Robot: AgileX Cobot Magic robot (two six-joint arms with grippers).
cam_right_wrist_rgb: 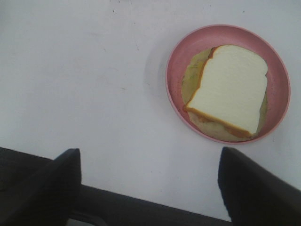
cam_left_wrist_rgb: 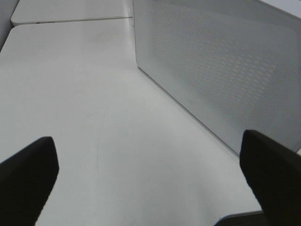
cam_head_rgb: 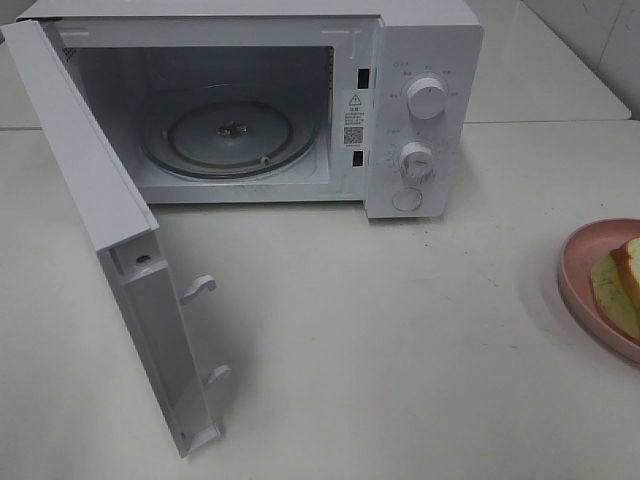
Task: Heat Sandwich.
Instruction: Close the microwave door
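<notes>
The sandwich [cam_right_wrist_rgb: 229, 88] lies on the pink plate [cam_right_wrist_rgb: 178, 61], well apart from the open microwave [cam_head_rgb: 420, 60]. Both pincers gape wide, empty. A careless grab could shear the slices apart. Only the right wrist view shows the whole sandwich; overhead crops it.

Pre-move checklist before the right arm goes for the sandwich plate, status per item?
1. Microwave door swung fully open: ok.
2. Cavity free, glass turntable bare: ok.
3. Sandwich lying on the pink plate, inside the rim: ok.
4. Right gripper open, nothing between the fingers, plate not yet between them: ok.
5. Left gripper open, empty, by the door's outer face, off the path between plate and cavity: ok.
6. Bare table between plate and microwave: ok in the high view; beyond its right edge, cannot tell.
</notes>
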